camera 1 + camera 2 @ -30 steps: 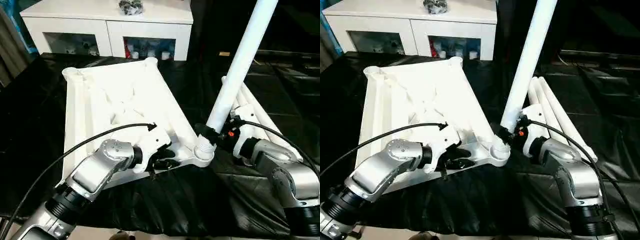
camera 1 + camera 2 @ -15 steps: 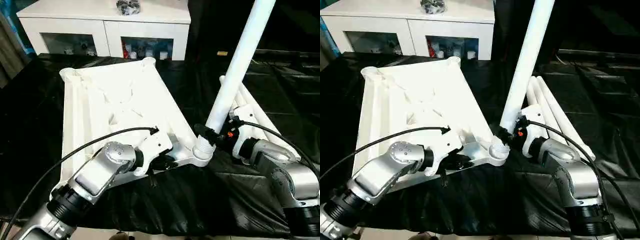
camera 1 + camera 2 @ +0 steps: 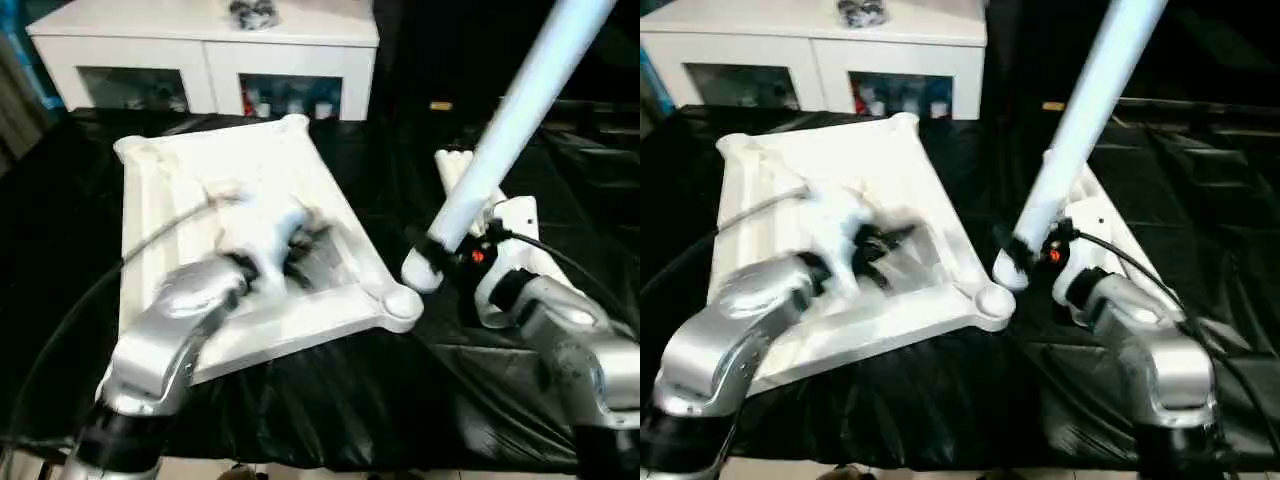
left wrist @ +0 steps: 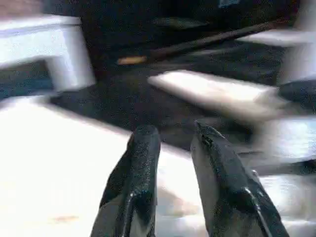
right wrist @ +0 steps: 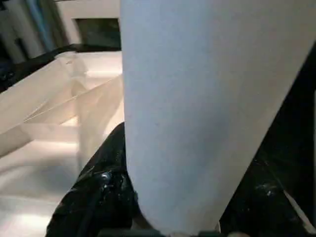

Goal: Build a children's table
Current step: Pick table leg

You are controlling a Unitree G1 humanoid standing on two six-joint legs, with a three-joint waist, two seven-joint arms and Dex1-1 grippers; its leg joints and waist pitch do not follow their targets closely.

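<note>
The white plastic tabletop (image 3: 250, 250) lies ribbed underside up on a black, crinkled, glossy sheet (image 3: 330, 400) covering the work surface, round sockets at its corners. The right gripper (image 3: 440, 252) is clenched around the thick lower end of a long tapered white tube leg (image 3: 510, 130), which tilts up and away, its end just beside the near corner socket (image 3: 400, 300). The left gripper (image 4: 173, 143) hangs over the tabletop's ribs, fingers slightly parted and holding nothing; spare legs (image 3: 455, 165) lie beyond, a white glass-doored cabinet (image 3: 210, 60) behind.
</note>
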